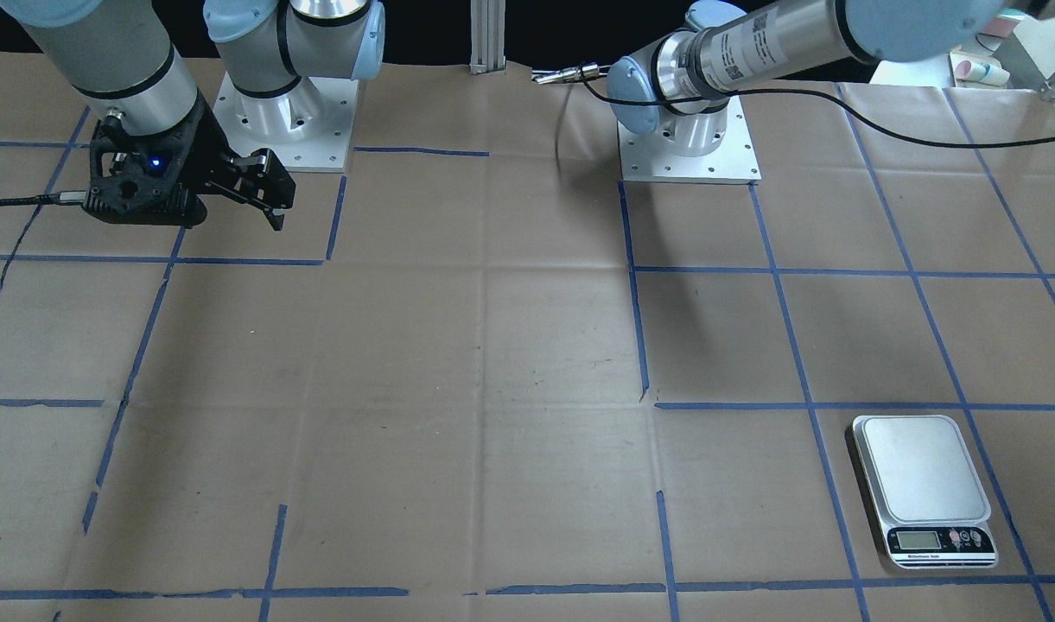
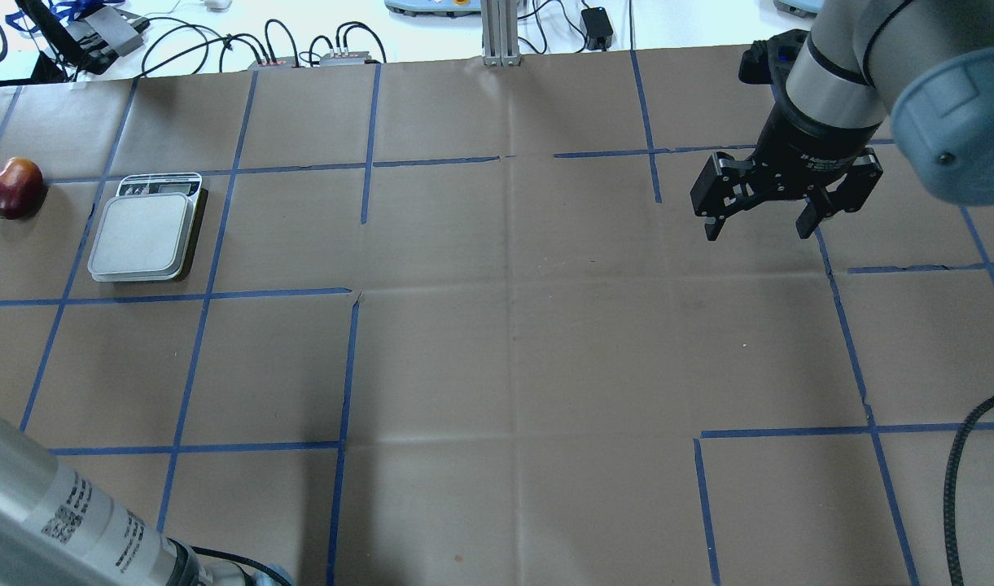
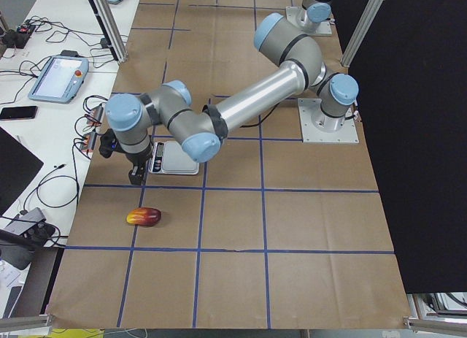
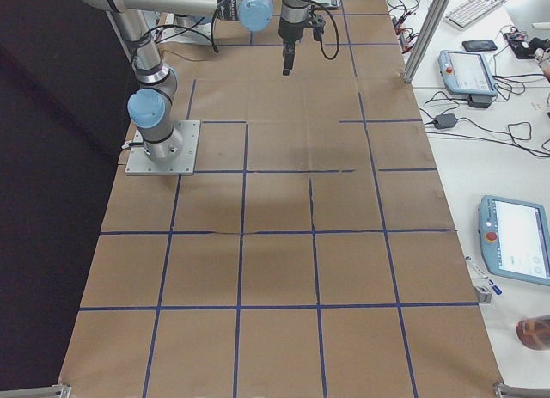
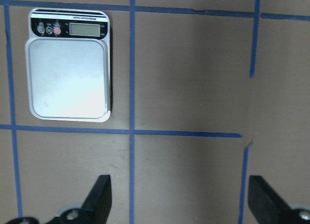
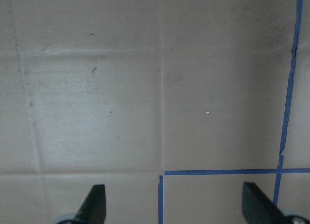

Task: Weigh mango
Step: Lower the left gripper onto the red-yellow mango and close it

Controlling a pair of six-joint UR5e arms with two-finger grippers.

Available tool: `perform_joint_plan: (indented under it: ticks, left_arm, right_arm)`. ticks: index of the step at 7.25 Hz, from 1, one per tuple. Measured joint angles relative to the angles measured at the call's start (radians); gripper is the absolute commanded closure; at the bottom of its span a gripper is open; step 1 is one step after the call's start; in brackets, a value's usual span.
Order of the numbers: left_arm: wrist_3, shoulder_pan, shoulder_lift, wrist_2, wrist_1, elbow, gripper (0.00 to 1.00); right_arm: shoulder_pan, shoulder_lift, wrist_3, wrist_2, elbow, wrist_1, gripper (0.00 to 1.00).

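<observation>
At far left we see the mango [image 2: 13,188] lying on the table [image 2: 497,342], near the scale [image 2: 145,236] but not on it. Our left gripper [image 5: 180,197] hangs nearby, spread wide and empty, and the right gripper [image 2: 759,221] is the same, far right.

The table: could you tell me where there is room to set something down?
The paper between the scale and the right gripper is bare. It is crowded only at the far left, where the mango lies beside the scale.
</observation>
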Motion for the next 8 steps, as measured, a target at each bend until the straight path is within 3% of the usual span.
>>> perform_joint_plan:
  ticks: [2,5,8]
  left_arm:
    - [0.012,0.015,-0.199,-0.002,-0.004,0.200,0.01]
    - [0.011,0.014,-0.347,0.005,0.001,0.283,0.02]
    - [0.006,0.014,-0.381,0.017,-0.001,0.285,0.46]
  right_arm:
    - [0.000,0.000,0.000,0.000,0.000,0.000,0.00]
    - [0.000,0.000,0.000,0.000,0.000,0.000,0.00]
    - [0.000,0.000,0.000,0.000,0.000,0.000,0.00]
